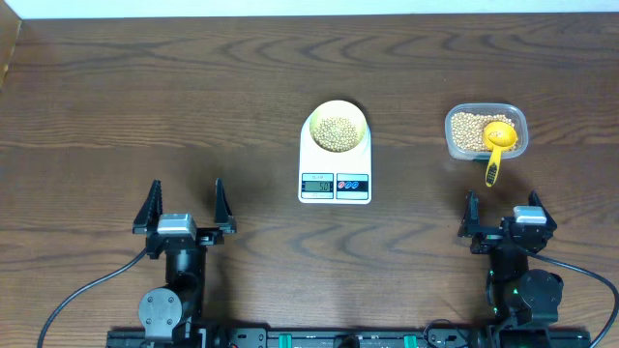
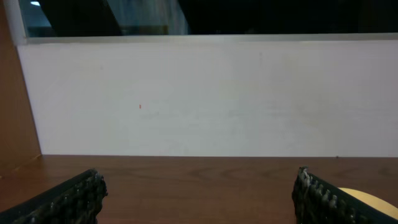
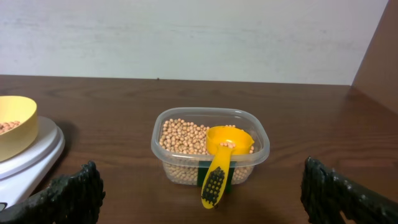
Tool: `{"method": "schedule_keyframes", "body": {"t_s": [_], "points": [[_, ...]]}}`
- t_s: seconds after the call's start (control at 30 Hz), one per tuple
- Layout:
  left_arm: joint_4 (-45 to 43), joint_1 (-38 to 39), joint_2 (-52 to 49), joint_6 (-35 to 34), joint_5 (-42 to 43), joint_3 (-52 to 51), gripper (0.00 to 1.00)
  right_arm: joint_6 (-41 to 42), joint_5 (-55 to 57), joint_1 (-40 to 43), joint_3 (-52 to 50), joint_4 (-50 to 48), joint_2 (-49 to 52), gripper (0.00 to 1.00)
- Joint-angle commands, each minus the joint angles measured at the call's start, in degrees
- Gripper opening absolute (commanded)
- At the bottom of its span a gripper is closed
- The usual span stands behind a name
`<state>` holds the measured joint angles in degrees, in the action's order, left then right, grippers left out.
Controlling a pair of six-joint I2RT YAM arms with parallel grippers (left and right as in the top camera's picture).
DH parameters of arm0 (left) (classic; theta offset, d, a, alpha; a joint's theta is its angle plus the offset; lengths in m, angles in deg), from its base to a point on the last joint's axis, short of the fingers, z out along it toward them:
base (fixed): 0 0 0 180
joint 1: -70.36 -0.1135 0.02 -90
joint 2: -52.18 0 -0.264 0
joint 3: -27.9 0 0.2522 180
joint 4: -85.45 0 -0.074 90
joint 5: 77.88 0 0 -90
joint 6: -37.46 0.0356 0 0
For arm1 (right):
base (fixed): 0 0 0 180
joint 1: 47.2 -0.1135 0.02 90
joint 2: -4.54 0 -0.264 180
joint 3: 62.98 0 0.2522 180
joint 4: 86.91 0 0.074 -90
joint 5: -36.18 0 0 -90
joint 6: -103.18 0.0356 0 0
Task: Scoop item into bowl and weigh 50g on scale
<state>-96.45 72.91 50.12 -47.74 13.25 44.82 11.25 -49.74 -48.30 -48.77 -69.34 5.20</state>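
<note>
The left claw (image 1: 187,198) and right claw (image 1: 503,208) are hanging wide open and empty at the bottom of the frame. The bowl (image 1: 336,105) of beans (image 1: 336,132) is sitting on the scale (image 1: 334,166) at centre, and its readout is looking too small to read. If topping up, the scoop (image 1: 495,145) at right should be adding only a few beans at a time.

My left tool (image 2: 198,183) shows its two black ribbed fingers (image 2: 71,198) spread wide, one in each lower corner, with bare brown bench (image 2: 199,171) between them. Just behind the right finger I can make out a sliver of the pale yellow bowl (image 2: 370,200). Beyond the bench stands a plain white wall (image 2: 205,99), with a wooden panel (image 2: 12,106) at the left edge and dark glass (image 2: 280,15) along the top
</note>
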Motion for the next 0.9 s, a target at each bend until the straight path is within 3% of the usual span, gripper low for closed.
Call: {"method": "schedule_keyframes", "body": {"t_s": [0.0,0.27,0.5,0.87], "points": [[-0.94,-1.03,2.01,0.79,-0.33,-1.86,0.98,-0.46,-0.13,-0.39,-0.15,0.17,-0.37,0.99],[-2.78,-1.68,1.97,0.72,-0.31,-2.95,0.98,-0.46,-0.13,-0.39,-0.15,0.20,-0.37,0.99],[1.99,-1.68,1.99,0.46,-0.28,-2.95,0.98,-0.46,-0.13,-0.39,-0.15,0.17,-0.35,0.99],[7.52,-6.69,1.99,-6.40,-0.04,-2.95,0.98,-0.46,-0.13,-0.39,-0.15,0.17,-0.35,0.99]]}}
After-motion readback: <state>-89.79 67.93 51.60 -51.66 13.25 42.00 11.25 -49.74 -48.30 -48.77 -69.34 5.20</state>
